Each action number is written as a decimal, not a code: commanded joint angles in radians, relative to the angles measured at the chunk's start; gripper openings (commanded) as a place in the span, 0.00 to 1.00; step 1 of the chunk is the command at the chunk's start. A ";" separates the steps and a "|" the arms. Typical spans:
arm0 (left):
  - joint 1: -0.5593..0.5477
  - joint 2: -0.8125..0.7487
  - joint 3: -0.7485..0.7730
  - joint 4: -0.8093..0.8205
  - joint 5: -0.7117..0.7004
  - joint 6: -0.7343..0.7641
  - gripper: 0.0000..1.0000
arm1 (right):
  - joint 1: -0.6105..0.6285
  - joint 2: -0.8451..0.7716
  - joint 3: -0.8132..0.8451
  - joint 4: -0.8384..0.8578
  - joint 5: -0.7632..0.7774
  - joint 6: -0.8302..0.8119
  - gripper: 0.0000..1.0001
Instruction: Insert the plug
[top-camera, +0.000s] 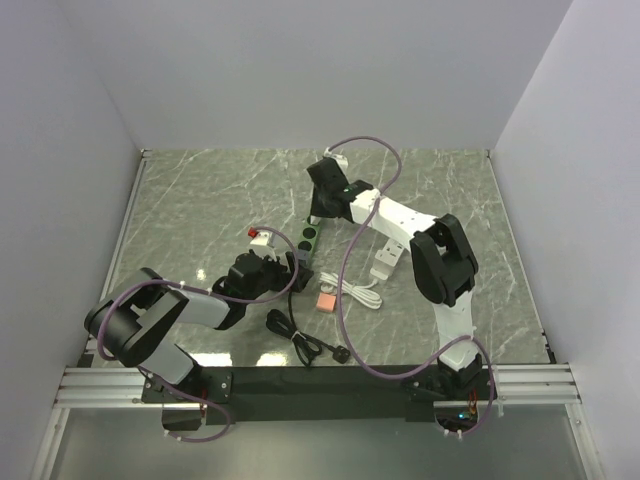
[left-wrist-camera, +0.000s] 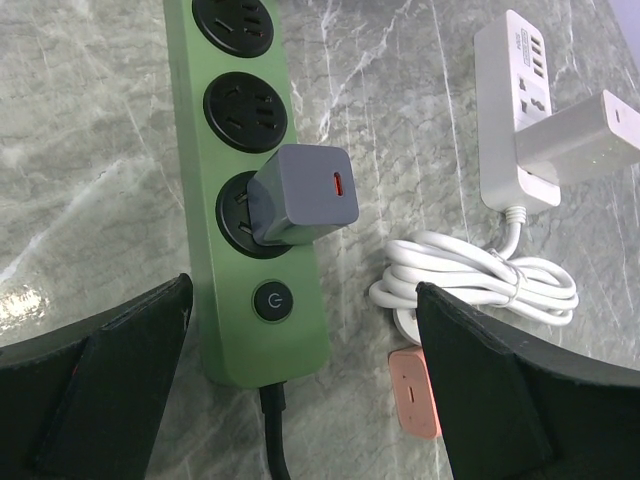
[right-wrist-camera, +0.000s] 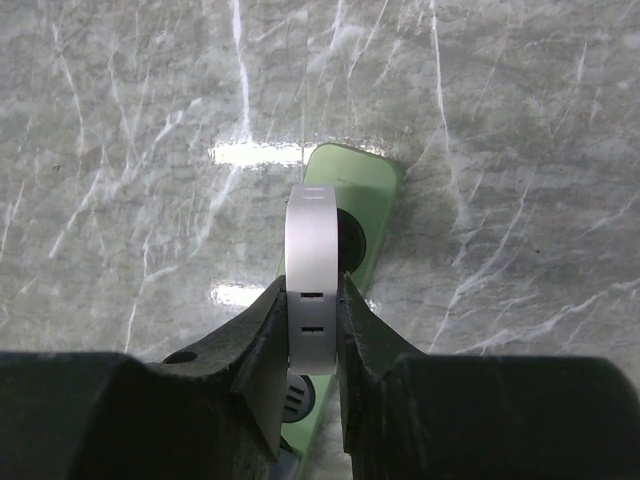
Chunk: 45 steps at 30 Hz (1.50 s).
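Note:
A white plug (right-wrist-camera: 313, 262) is clamped between the fingers of my right gripper (right-wrist-camera: 313, 300), which is shut on it. It hangs over the far end of the green power strip (right-wrist-camera: 362, 190), in front of a black socket; whether they touch I cannot tell. In the top view my right gripper (top-camera: 324, 206) is at the strip's far end (top-camera: 309, 238). My left gripper (left-wrist-camera: 300, 385) stands wide open, holding nothing, around the strip's near end (left-wrist-camera: 255, 330) with the power button. A grey charger (left-wrist-camera: 302, 195) sits in the nearest socket.
A white power strip (left-wrist-camera: 512, 110) with a white adapter (left-wrist-camera: 580, 135) lies to the right, its coiled white cable (left-wrist-camera: 480, 282) beside it. A pink adapter (left-wrist-camera: 415, 392) lies near my left gripper's right finger. A black cable (top-camera: 300, 340) runs toward the front edge.

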 joint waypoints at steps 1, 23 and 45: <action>-0.006 -0.030 0.006 0.014 -0.002 0.023 0.99 | 0.019 -0.038 -0.018 -0.009 0.023 0.038 0.00; -0.006 -0.083 -0.035 0.016 -0.002 0.030 0.99 | 0.039 -0.032 0.015 -0.066 0.118 0.059 0.00; -0.006 -0.070 -0.034 0.016 0.002 0.035 0.99 | 0.012 -0.036 0.055 -0.020 0.078 0.041 0.00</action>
